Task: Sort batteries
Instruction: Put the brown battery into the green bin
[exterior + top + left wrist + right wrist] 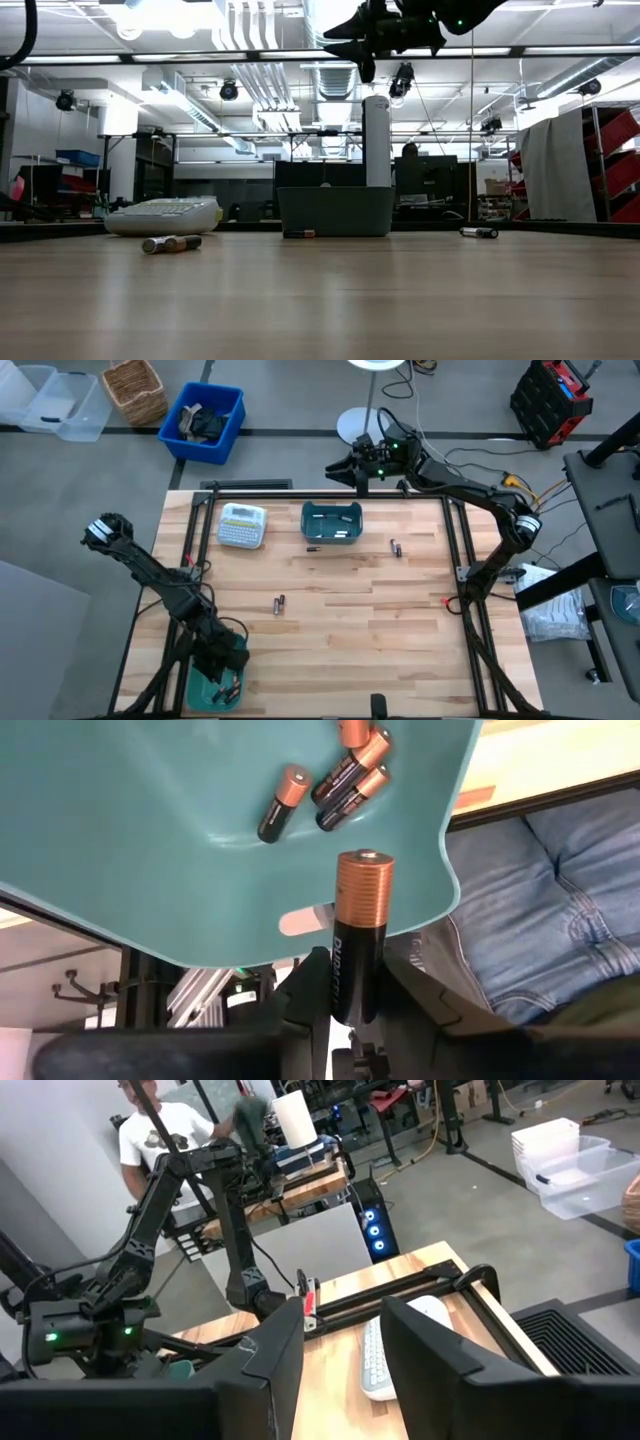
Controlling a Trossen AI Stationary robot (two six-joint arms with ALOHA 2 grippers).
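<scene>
My left gripper hovers over a teal bin at the table's near left corner, shut on a black battery with a copper top. Several like batteries lie on that bin's floor. A second teal bin stands at the far middle with a small battery lying before it. Two batteries lie side by side mid-table, and another pair lies to the right. My right gripper hangs open and high over the far edge, holding nothing. My left gripper pinches the battery's black lower body between its two fingers. The battery lies along the fingers, its copper end sticking out past their tips. It is lifted clear, above the near-left bin's floor.
A white label-maker lies left of the far bin. A black metal frame runs round the table's edges. A person in jeans sits close to the near left corner. A blue crate and other boxes stand on the floor beyond.
</scene>
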